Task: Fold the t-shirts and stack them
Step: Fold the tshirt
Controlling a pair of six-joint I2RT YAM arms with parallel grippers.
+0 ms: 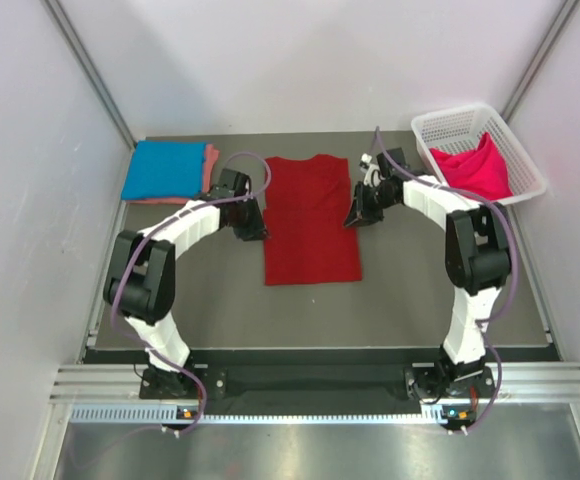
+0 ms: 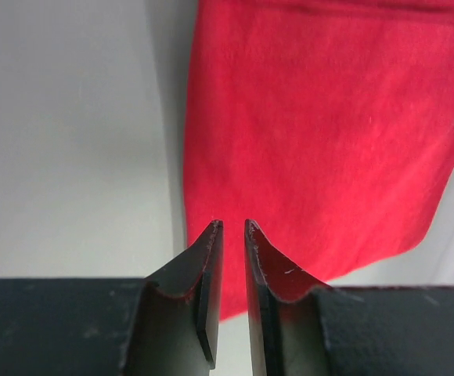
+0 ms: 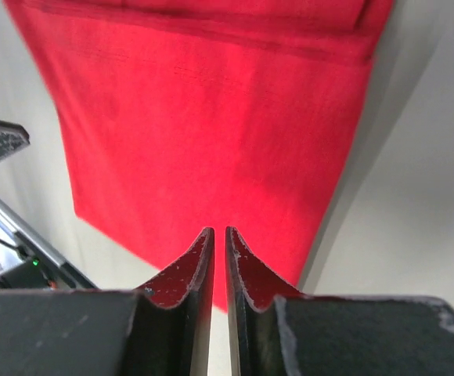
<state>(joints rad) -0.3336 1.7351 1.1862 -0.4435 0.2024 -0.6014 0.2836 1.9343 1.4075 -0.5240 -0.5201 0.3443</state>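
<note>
Dark red t-shirt lies flat mid-surface, with the left end effector and right end effector flanking its side edges, both narrow and empty, so a near-closed dive risks shoving and wrinkling the cloth rather than gripping it.

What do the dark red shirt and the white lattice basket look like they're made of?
Dark red t-shirt: soft matte cloth, probably cotton knit; it lies limp, with a stitched hem visible. White lattice basket: apparently moulded plastic, smooth; rigid open-grid walls.

Bright even overhead light, soft shadows, wrist views slightly blurred
</note>
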